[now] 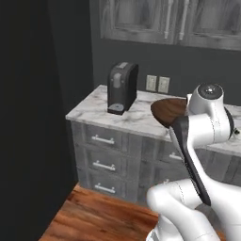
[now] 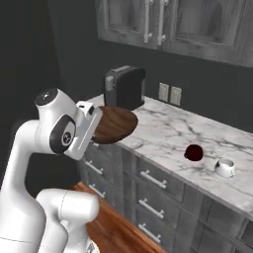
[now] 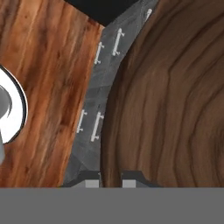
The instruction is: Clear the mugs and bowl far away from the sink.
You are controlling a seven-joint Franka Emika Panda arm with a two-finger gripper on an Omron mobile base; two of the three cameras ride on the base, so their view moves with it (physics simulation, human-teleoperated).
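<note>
The dark reddish-brown bowl (image 1: 168,111) hangs in the air over the front edge of the marble counter (image 1: 94,112), held level. My gripper (image 3: 110,181) is shut on the bowl's rim, one fingertip on each side of the wall. In the hand view the bowl (image 3: 175,96) spreads across the right side, showing its wood-grain rings. From the right base view the bowl (image 2: 116,123) sticks out from my hand just in front of the coffee machine. A white mug (image 2: 225,167) stands upright on the counter (image 2: 168,129) far to the right. The sink is out of view.
A dark coffee machine (image 1: 121,89) stands at the counter's left end, with wall outlets (image 1: 157,84) behind it. A small red mug (image 2: 193,152) lies left of the white mug. Grey drawers (image 1: 106,155) sit below the counter, upper cabinets (image 2: 148,20) above, and a wood floor (image 1: 94,219) underneath.
</note>
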